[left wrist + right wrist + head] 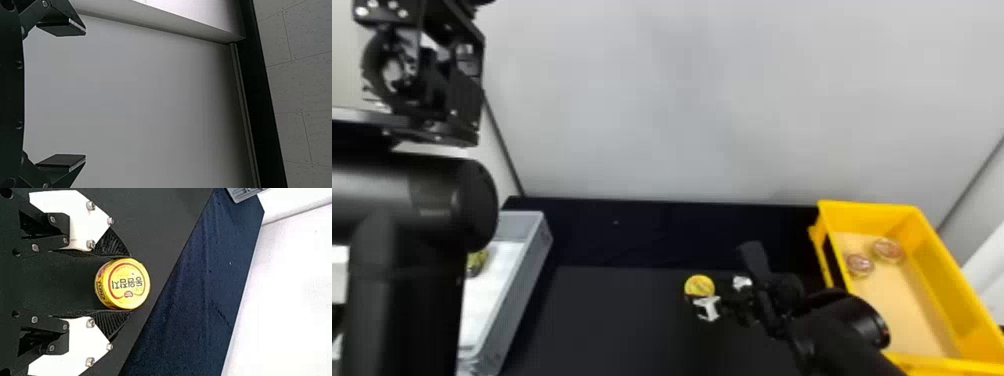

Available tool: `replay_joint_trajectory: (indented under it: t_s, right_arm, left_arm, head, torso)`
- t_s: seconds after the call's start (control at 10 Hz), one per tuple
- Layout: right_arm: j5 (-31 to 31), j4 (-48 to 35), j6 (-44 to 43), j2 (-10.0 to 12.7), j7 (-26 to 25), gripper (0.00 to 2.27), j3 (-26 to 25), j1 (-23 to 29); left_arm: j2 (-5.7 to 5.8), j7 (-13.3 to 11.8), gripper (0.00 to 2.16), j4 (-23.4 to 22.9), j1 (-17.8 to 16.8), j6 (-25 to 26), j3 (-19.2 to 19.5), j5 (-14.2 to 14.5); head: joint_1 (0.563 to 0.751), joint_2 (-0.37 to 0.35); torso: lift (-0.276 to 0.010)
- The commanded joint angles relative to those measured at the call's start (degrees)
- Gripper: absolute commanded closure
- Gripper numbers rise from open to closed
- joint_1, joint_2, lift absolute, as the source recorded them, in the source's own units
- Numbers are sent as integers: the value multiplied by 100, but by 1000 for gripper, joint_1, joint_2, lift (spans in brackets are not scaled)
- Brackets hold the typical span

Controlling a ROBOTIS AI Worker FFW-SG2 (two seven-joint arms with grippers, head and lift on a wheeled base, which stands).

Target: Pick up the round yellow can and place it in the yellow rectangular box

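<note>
The right pincer pinches the can – round, yellow, lid in view – between its two black fingers, over the black table. Whether the can touches the table is hard to tell.

To the right of that pincer is the yellow box, holding two round tins, one nearer the pincer and the other farther off. Well to the pincer's left is a gray tray with a greenish-yellow item inside, partly hidden by the left arm.

The left pincer is raised – its fingers spread wide, with nothing between them.
</note>
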Motion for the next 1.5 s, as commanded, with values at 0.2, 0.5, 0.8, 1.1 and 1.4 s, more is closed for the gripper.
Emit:
replay_joint_trajectory:
  t_s: [0.2, 0.5, 0.8, 1.1, 1.4]
  right_arm:
    - [59, -197, 94, 5, 114, 661, 18, 72]
    - [94, -1383, 727, 5, 185, 664, 53, 485]
    - [94, -2403, 1246, 5, 229, 665, -8, 766]
    - [402, -3598, 1809, -264, 334, 665, -413, 1065]
    - [806, -4512, 2222, -571, 422, 665, -1090, 1153]
  left_arm:
    - [18, 1, 140, -86, 42, 79, 60, 0]
    - [45, 1, 140, -227, 121, 158, 157, -18]
    - [36, 1, 140, -315, 174, 220, 236, -26]
    - [53, 1, 140, -403, 227, 290, 315, -35]
    - [89, 1, 140, -455, 262, 334, 368, -44]
  head:
    - [663, 54]
    - [663, 54]
    - [663, 54]
    - [663, 54]
    - [663, 54]
  torso:
    - [-5]
    - [-5]
    - [-5]
    - [-5]
    - [-5]
